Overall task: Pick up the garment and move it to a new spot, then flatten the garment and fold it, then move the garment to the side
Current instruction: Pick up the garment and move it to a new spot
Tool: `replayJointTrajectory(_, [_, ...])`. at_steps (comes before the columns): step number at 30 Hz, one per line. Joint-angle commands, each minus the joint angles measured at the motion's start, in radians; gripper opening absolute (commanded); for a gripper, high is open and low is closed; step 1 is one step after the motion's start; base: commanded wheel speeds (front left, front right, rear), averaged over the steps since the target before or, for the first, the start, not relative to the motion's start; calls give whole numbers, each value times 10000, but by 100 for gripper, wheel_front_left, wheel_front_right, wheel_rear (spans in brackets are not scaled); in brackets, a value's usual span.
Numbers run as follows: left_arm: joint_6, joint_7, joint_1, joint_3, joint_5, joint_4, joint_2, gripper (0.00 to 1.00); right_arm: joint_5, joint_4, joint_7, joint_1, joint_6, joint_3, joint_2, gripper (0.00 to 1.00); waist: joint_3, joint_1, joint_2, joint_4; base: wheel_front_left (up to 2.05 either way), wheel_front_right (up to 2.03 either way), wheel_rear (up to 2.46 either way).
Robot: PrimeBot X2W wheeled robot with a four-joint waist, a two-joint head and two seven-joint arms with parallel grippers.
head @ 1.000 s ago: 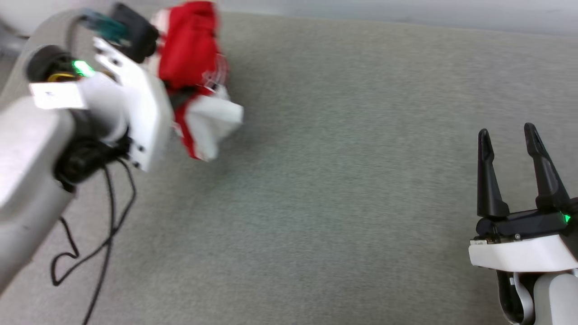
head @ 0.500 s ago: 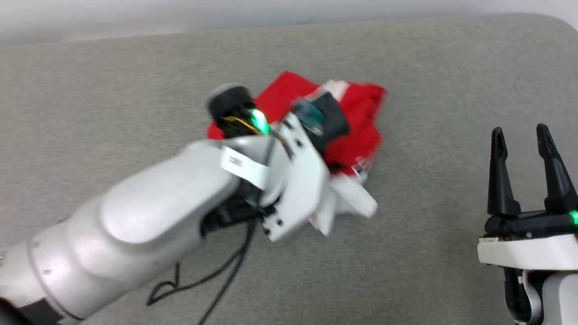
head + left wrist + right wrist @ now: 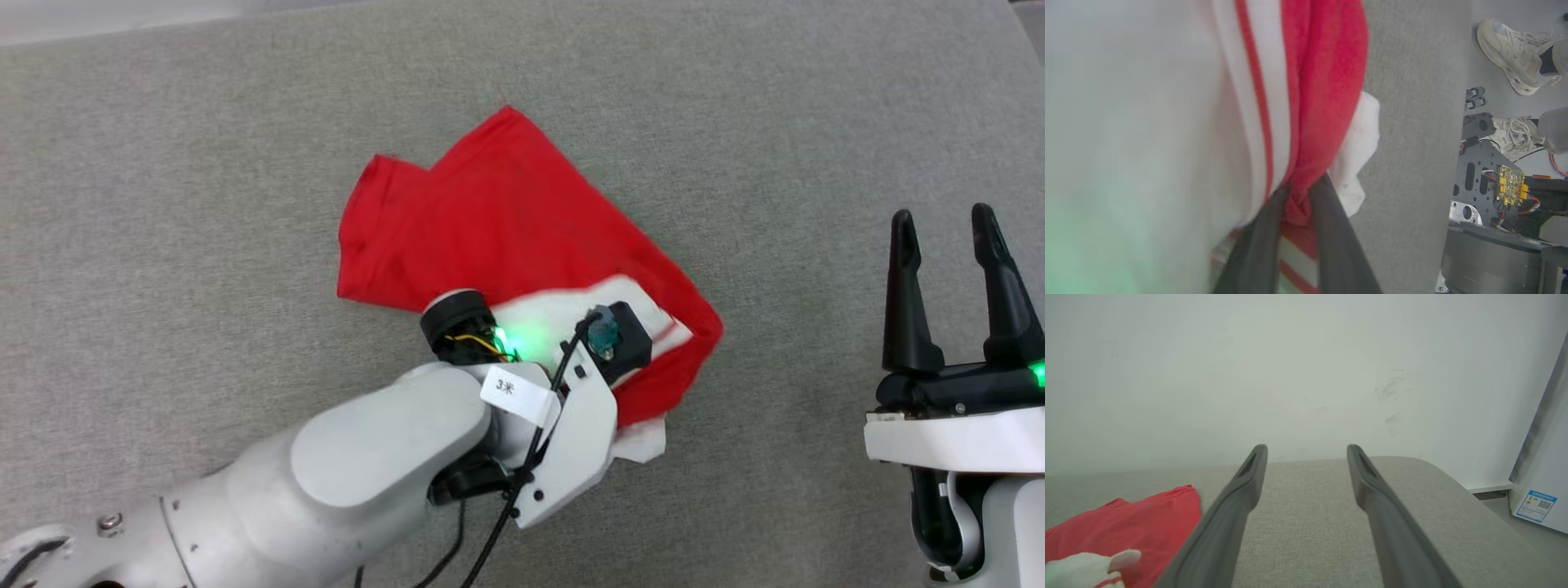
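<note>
The garment (image 3: 490, 220), red with a white sleeve and red-and-white striped trim, lies partly spread on the grey padded surface (image 3: 204, 163). My left wrist (image 3: 571, 425) hangs over its near edge and hides the fingers in the head view. In the left wrist view my left gripper (image 3: 1298, 192) is shut on a bunched fold of the red garment (image 3: 1323, 81). My right gripper (image 3: 943, 224) stands open at the right, apart from the cloth, with nothing between its fingers. The right wrist view has that gripper (image 3: 1306, 451) open too, with the garment (image 3: 1135, 518) at the lower left.
A white wall (image 3: 1290, 355) rises behind the grey surface. A white appliance with a label (image 3: 1539, 504) stands to the right. A person's shoes (image 3: 1511, 53) and my base's electronics (image 3: 1508, 185) are beyond the surface's edge. A black cable (image 3: 490, 539) hangs from my left arm.
The head camera has shifted. The garment hung bunched from my left gripper; now it lies partly spread on the surface, my left gripper lowered with it. The right gripper stays open.
</note>
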Motion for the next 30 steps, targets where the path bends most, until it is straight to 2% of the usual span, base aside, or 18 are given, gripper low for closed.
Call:
replayJointTrajectory(1, [-5,-37,211,-63,30,111,-22,0,26,16,-21,-58,-7,-18,19,100,22,0,0,-5,0,0,0])
replayJointTrajectory(2, [-5,-162,207,-63,109,134,-80,0,13,33,-21,-39,-7,-43,21,100,12,0,0,22,0,0,0])
replayJointTrajectory(3, [-5,-365,121,-57,195,185,-138,8,-15,52,-21,-8,-7,-75,19,100,-19,0,0,62,0,0,0])
replayJointTrajectory(4, [-5,-615,8,-54,285,238,-219,74,-63,78,-21,22,-7,-99,19,100,-63,0,0,111,0,0,0])
replayJointTrajectory(5, [-5,-936,-125,-44,285,334,-269,100,-90,111,-21,38,-7,-93,19,100,-118,0,0,154,0,0,0])
replayJointTrajectory(11, [7,-3748,-804,75,158,945,-500,100,-255,242,-21,292,-7,-96,18,100,-712,0,0,551,0,0,0])
replayJointTrajectory(16, [110,-5669,-772,496,391,1317,-327,100,-435,325,-21,619,-7,-81,18,100,-1360,0,0,948,0,0,0])
replayJointTrajectory(22, [1169,-7544,172,1131,658,1356,131,100,-568,441,-21,1066,-7,-81,16,100,-2039,0,0,1383,0,0,0])
replayJointTrajectory(27, [2343,-8837,1332,1682,698,1241,596,100,-624,579,-21,1414,-7,-73,20,100,-2431,0,0,1710,0,0,0])
replayJointTrajectory(30, [3135,-9225,2093,2135,858,1121,817,100,-658,688,-21,1632,-7,-76,18,100,-2669,0,0,1918,0,0,0])
